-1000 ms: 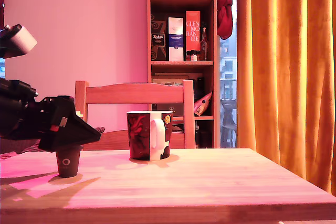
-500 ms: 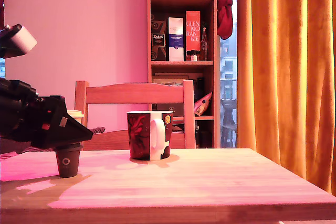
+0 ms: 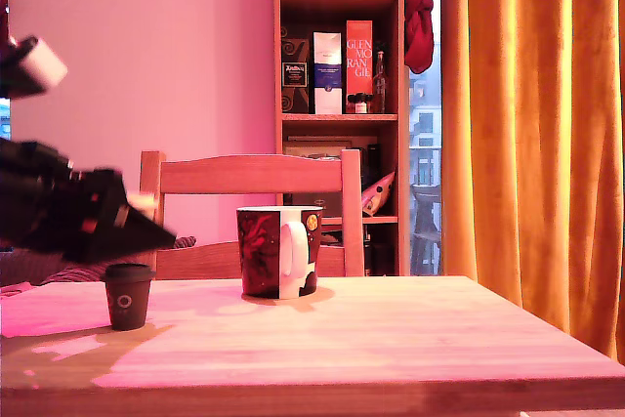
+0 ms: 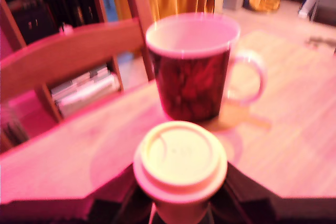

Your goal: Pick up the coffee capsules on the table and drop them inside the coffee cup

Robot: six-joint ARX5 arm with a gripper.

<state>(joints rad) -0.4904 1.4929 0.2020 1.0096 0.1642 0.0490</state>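
Note:
The cream-white capsule [image 4: 180,160] sits up close at the wrist view's bottom centre, lid toward the camera, with my gripper [image 4: 181,195] shut on its sides. In the exterior view my gripper [image 3: 146,224] is blurred at the exterior view's left, above the table [image 3: 371,339], and only a pale edge of the cream capsule [image 3: 145,203] shows over it. The dark brown capsule [image 3: 128,296] with a pale ring mark stands upright on the table just below the gripper, apart from it. The coffee cup [image 3: 278,251], dark with a red pattern and white handle, stands on the table near the exterior view's centre; the coffee cup [image 4: 191,69] looks empty in the wrist view.
A wooden chair [image 3: 250,175] stands behind the table. A bookshelf [image 3: 338,65] with boxes and bottles rises behind it, and orange curtains [image 3: 532,134] hang at the exterior view's right. The table's front edge [image 3: 312,393] runs across the foreground.
My gripper has lifted with the cream capsule, rising off the dark capsule's top, which now stands uncovered. The cup has not moved.

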